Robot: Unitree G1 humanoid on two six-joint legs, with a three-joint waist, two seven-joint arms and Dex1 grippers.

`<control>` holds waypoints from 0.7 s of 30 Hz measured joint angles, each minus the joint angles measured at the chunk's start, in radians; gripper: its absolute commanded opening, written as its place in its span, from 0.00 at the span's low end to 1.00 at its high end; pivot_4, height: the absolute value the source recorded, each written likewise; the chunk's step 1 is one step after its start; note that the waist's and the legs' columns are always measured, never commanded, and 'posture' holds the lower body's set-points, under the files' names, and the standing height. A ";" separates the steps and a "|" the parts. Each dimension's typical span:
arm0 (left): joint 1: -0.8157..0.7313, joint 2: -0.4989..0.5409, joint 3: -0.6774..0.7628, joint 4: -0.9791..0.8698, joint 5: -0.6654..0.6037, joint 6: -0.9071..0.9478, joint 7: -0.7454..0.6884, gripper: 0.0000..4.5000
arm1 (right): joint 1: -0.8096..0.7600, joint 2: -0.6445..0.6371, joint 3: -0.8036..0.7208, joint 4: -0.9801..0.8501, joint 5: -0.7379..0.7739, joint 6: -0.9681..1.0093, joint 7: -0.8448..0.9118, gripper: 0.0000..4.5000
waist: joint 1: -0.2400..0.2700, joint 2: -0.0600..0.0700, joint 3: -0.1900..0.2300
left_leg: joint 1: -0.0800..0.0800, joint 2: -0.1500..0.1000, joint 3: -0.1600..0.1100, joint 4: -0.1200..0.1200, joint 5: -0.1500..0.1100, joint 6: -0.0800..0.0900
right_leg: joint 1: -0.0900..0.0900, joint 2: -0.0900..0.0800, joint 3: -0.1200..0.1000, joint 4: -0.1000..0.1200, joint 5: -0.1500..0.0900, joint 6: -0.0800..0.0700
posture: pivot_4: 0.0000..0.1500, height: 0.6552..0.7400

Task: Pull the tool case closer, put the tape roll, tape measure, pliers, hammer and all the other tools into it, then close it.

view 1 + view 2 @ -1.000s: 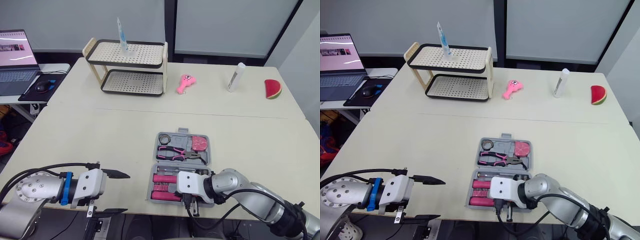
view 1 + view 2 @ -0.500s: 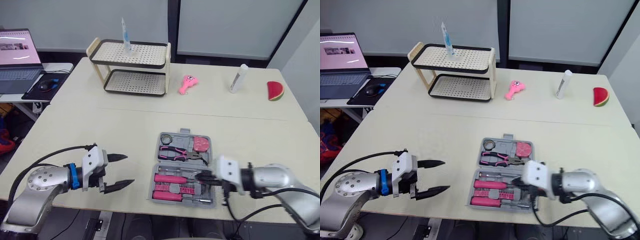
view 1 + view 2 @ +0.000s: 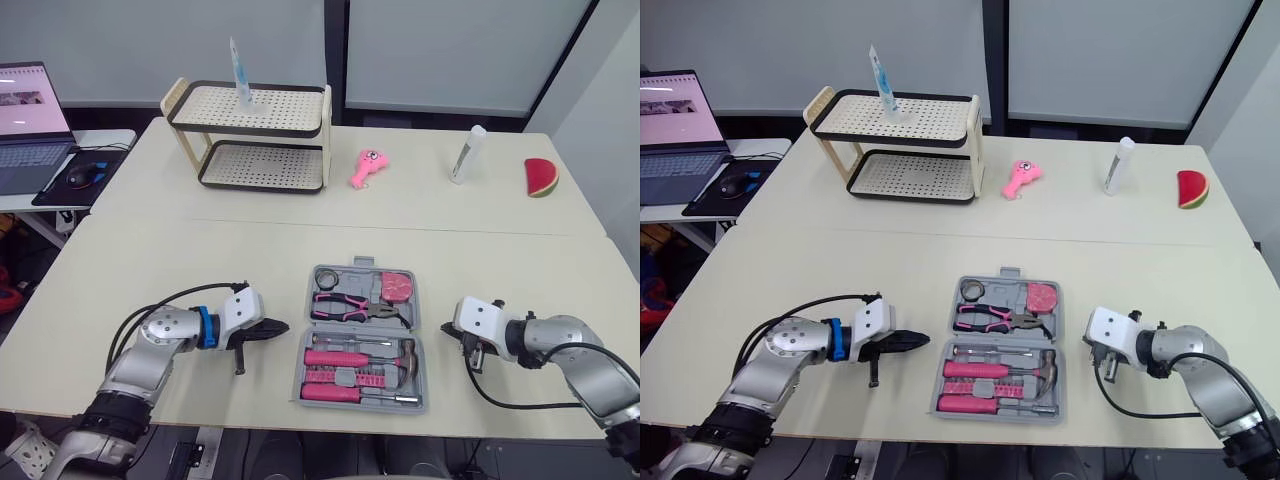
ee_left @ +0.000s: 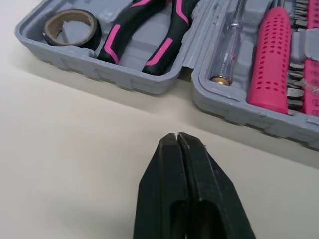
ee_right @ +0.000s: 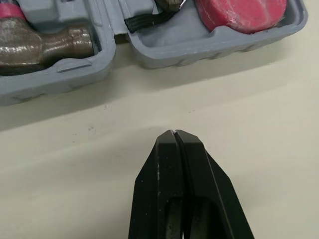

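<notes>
Right gripper (image 3: 447, 328) withdrawn off one open tool case (image 3: 345, 333).

Bare table (image 3: 200, 260) flanks tool case (image 4: 124, 77) both sides (rack (image 3: 285, 105) well behind).

Laptop (image 3: 28, 120) cut by frame edge; small bits (image 3: 372, 375) in tool case (image 3: 421, 394) indistinct.

Bright, even indoor light from above spreads over the pale counter (image 3: 200, 250). Soft, narrow shadows lie along the case (image 4: 124, 82) edges. A laptop (image 3: 30, 100) screen glows far left.
</notes>
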 measured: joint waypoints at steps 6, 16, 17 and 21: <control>-0.072 -0.061 -0.049 0.118 0.049 -0.071 -0.011 0.01 | -0.017 0.027 0.031 0.046 -0.016 -0.031 0.036 0.00 | 0.004 0.000 0.000 | 0.000 0.000 0.000 0.000 0.000 0.000 | 0.001 0.000 0.000 0.000 0.000 0.000 | 1.00 0.94; -0.126 -0.118 -0.060 0.206 0.086 -0.130 -0.012 0.01 | -0.053 0.084 0.060 0.056 -0.037 -0.039 0.054 0.00 | 0.005 0.001 0.000 | 0.001 0.000 0.000 0.001 0.000 0.000 | 0.001 0.000 0.000 0.001 0.000 0.000 | 1.00 0.94; -0.126 -0.120 -0.061 0.206 0.088 -0.132 -0.013 0.01 | -0.058 0.088 0.066 0.057 -0.037 -0.038 0.057 0.00 | 0.005 0.001 0.000 | 0.001 0.000 0.000 0.000 0.000 0.000 | 0.001 0.000 0.000 0.001 0.000 0.000 | 1.00 0.94; -0.125 -0.138 -0.064 0.206 0.094 -0.138 -0.012 0.01 | -0.076 0.115 0.077 0.062 -0.038 -0.034 0.067 0.00 | 0.007 0.001 -0.001 | 0.000 0.000 0.000 0.001 0.000 0.000 | 0.001 0.000 0.000 0.001 0.000 0.000 | 1.00 0.94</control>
